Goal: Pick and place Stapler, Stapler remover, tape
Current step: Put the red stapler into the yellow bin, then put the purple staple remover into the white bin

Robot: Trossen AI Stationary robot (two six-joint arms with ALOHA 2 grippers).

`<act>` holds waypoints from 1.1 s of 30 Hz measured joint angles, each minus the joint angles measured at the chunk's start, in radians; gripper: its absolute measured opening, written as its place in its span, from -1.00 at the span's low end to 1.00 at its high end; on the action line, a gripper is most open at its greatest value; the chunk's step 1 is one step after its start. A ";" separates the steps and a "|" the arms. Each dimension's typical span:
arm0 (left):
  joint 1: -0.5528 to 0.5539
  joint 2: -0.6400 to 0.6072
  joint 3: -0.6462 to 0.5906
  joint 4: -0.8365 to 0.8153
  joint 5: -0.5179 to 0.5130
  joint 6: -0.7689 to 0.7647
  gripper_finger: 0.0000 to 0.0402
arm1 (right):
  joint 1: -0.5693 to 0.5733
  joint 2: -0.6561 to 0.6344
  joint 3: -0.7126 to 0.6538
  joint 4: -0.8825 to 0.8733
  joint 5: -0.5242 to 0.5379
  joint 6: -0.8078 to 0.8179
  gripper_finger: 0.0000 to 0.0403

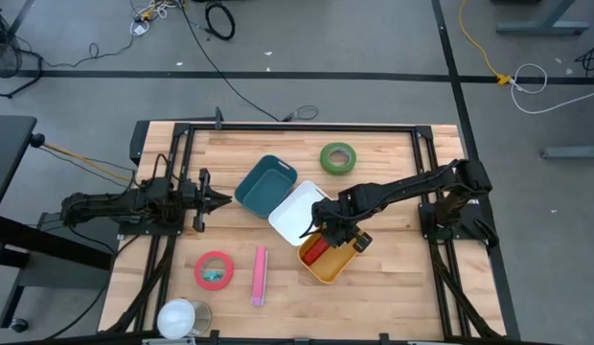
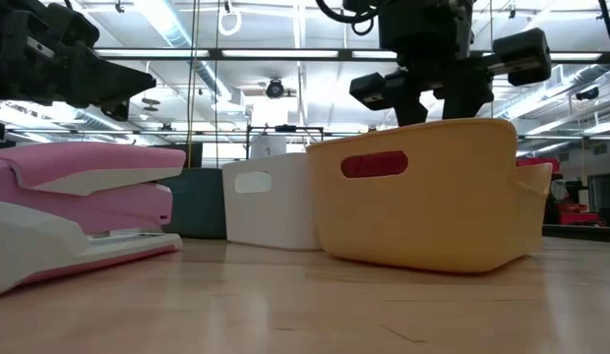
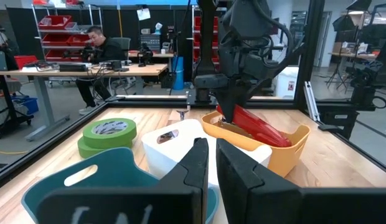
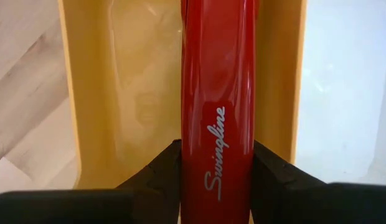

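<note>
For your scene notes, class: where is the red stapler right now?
In the high view, the red stapler sits inside the yellow bin right of centre, beside the white bin, with the right gripper shut on it.

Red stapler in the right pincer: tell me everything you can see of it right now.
The red stapler is glossy, plastic-looking, with silver "Swingline" script along its top. The right pincer is shut on it, one dark finger pressed to each side. It lies tilted inside the yellow bin, one end raised toward the pincer and the other reaching toward the bin's far wall. Whether its underside touches the bin floor cannot be told. The white bin stands right beside the yellow one.
</note>
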 joint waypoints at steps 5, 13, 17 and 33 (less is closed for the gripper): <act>0.000 0.000 0.000 0.000 0.000 0.000 -0.82 | -0.001 0.000 0.000 0.003 -0.001 0.000 -0.37; 0.000 0.000 0.000 0.000 0.000 0.000 -0.82 | -0.002 0.000 0.000 0.004 -0.001 0.000 -0.37; 0.000 0.000 0.000 0.000 0.000 0.000 -0.82 | -0.002 0.000 0.000 0.003 -0.001 0.007 -0.35; 0.000 0.000 0.000 0.002 0.000 0.000 -0.82 | -0.013 -0.003 0.000 0.009 -0.002 0.079 0.29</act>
